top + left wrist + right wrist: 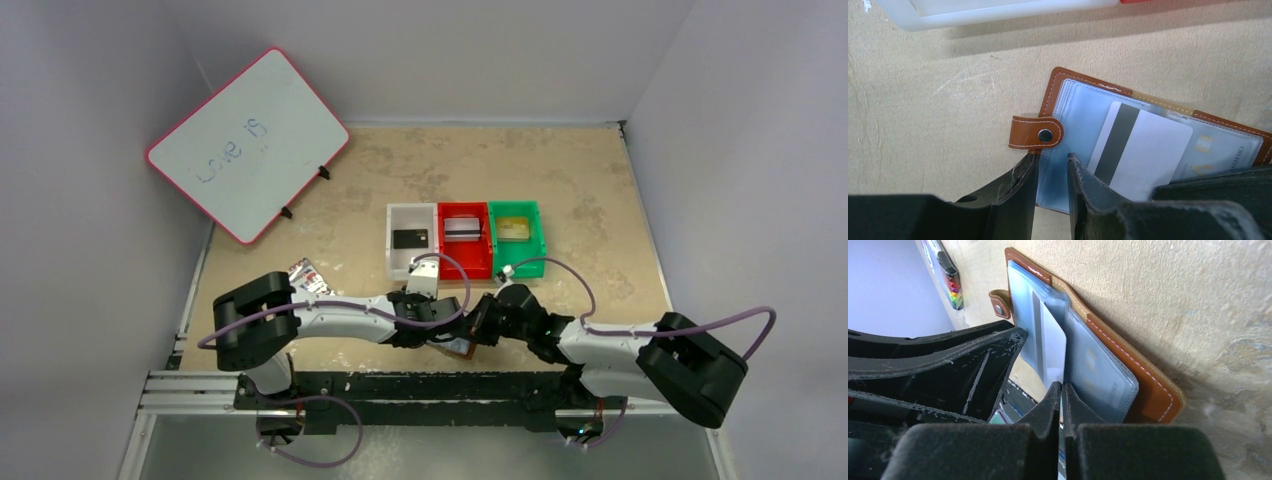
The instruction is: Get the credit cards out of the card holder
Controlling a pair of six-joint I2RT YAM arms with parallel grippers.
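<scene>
The brown card holder point(1073, 80) lies open on the table, its bluish clear sleeves facing up. A silvery grey credit card point(1143, 145) with a dark stripe sticks partway out of a sleeve. My right gripper point(1062, 386) is shut on that card's edge point(1050, 340), next to the holder's brown cover point(1148, 385). My left gripper point(1050, 156) sits over the holder's snap-tab end, its jaws a narrow gap apart with the sleeve's edge showing between them. From above, both grippers point(445, 330) point(478, 328) meet over the holder point(458, 348).
Three bins stand behind the grippers: a white bin point(390, 245) with a black card point(411, 238), a red bin point(465, 268) with a silvery card, and a green bin point(540, 240) with a gold card. A white rainbow-striped pack point(310, 275) lies to the left. A whiteboard point(248, 142) leans at the back left.
</scene>
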